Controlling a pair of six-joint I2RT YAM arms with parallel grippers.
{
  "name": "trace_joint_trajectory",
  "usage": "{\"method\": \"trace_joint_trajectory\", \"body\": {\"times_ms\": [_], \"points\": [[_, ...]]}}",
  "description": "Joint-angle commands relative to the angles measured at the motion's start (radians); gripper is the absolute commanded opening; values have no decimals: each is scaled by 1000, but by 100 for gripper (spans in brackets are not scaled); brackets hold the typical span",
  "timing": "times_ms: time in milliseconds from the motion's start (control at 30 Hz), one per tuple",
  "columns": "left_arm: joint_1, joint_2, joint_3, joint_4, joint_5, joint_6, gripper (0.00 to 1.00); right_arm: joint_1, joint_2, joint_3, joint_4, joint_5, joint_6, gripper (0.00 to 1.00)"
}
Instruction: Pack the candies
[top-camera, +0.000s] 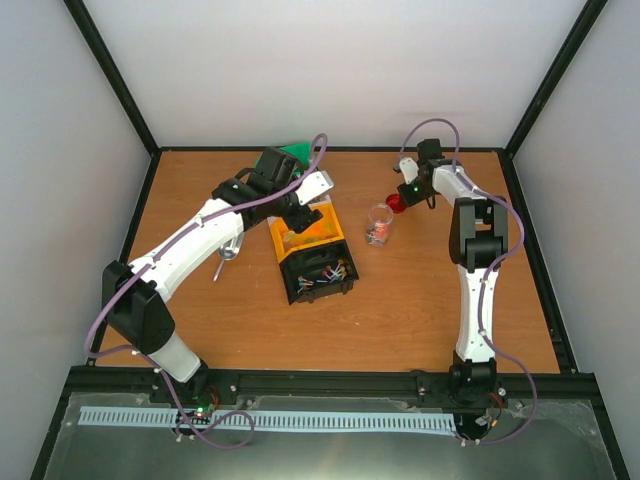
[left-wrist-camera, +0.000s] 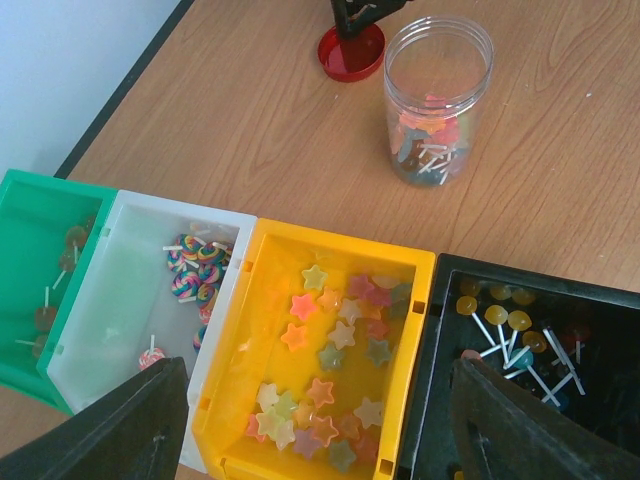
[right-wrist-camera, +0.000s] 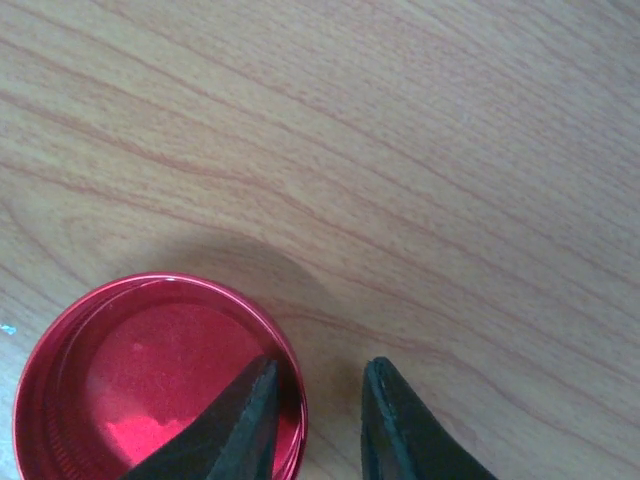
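Note:
The candies lie sorted in four bins set side by side: star sweets (left-wrist-camera: 330, 375) in the yellow bin (left-wrist-camera: 232, 330), swirl lollipops (left-wrist-camera: 190, 268) in the white bin (left-wrist-camera: 110, 300), round lollipops (left-wrist-camera: 510, 335) in the black bin (left-wrist-camera: 432, 330), and a few in the green bin (left-wrist-camera: 30, 200). A clear open jar (left-wrist-camera: 437, 100) holds some mixed candies (top-camera: 377, 233). My left gripper (left-wrist-camera: 320, 430) hangs open and empty above the yellow bin (top-camera: 300, 218). My right gripper (right-wrist-camera: 320, 365) is closing, low over the table, with its jaws astride the rim of the red lid (right-wrist-camera: 130, 390).
The red lid (top-camera: 397, 203) lies open side up just beyond the jar (top-camera: 378, 225). A metal spoon-like tool (top-camera: 228, 252) lies on the table to the left of the bins. A black frame edges the wooden table (top-camera: 450, 310).

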Motion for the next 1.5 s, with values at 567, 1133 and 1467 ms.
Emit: {"method": "trace_joint_trajectory", "body": {"times_ms": [567,1133,1467], "points": [[163,143,420,-158,403,-236,99,-181,-308,54,19,-674,152,3],[163,153,477,347,1075,-821,100,-9,-941,-612,1061,-613,291,3],[162,178,368,755,1263,-1287,100,131,-1070,-841,1551,-343,52,3]]}}
